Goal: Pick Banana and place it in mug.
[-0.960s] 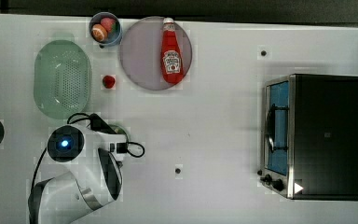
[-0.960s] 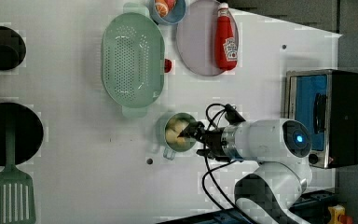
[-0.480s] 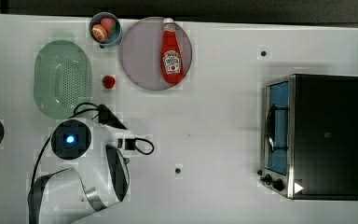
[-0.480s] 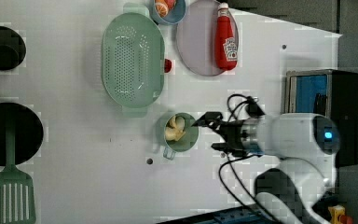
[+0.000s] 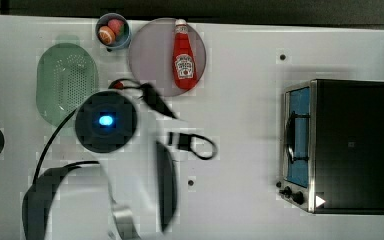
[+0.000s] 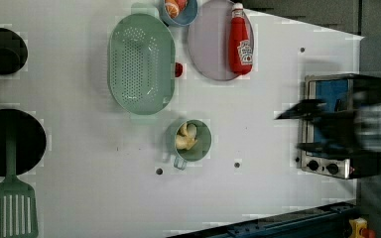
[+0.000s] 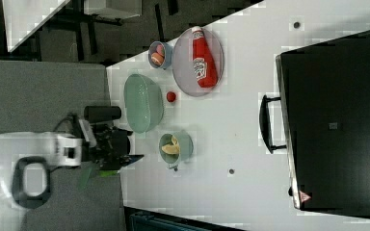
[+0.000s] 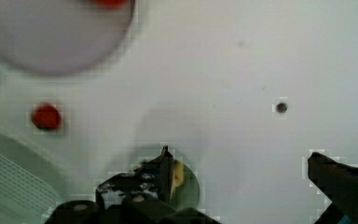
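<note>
Banana (image 6: 185,137) lies inside mug (image 6: 202,148), just beside the colander (image 6: 140,63) on the table (image 6: 258,124). Gripper (image 8: 240,172) empty, fingers spread wide, well above the mug.

So the banana (image 6: 185,137) is a little pale yellow-cream bunch of stubby curved lobes, and it's sitting right inside the mug (image 6: 202,148), nothing touching it. The mug is a small round green one standing upright on the white worktop (image 6: 258,198), mouth up. In the left view, its tiny handle points toward the picture's lower edge.
</note>
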`<state>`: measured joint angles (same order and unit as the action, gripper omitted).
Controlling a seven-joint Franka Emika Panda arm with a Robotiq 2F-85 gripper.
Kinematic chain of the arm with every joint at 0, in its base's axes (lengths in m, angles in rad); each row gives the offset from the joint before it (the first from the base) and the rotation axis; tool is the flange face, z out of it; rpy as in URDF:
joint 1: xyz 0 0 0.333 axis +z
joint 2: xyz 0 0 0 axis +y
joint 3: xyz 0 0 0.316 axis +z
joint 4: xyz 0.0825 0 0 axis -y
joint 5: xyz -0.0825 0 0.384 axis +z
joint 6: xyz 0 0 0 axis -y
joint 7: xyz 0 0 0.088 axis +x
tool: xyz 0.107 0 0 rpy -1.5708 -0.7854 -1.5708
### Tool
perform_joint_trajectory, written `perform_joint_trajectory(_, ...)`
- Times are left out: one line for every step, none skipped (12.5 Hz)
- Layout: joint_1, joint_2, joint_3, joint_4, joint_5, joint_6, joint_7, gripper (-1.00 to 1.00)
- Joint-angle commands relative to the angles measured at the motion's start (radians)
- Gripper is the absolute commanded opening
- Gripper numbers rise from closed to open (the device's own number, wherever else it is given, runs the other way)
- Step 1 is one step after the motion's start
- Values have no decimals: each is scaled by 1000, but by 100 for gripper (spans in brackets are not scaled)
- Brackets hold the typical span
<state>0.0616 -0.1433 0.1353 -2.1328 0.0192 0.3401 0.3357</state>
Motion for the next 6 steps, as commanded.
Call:
perform_joint_trajectory(-27,-94,-113,97,10,-98,-125,100)
perform_joint_trajectory(-29,-108,-145,120,5,-125,-152,100)
perform_joint_trajectory(-30,-120,-176,137,2,-153,-179,100)
perform_joint_trajectory(-31,-131,-206,147,1,-167,-204,100)
perform_joint_trajectory(-32,-138,-230,150,-3,-168,-246,100)
perform_joint_trajectory(-32,-141,-249,150,-15,-178,-294,100)
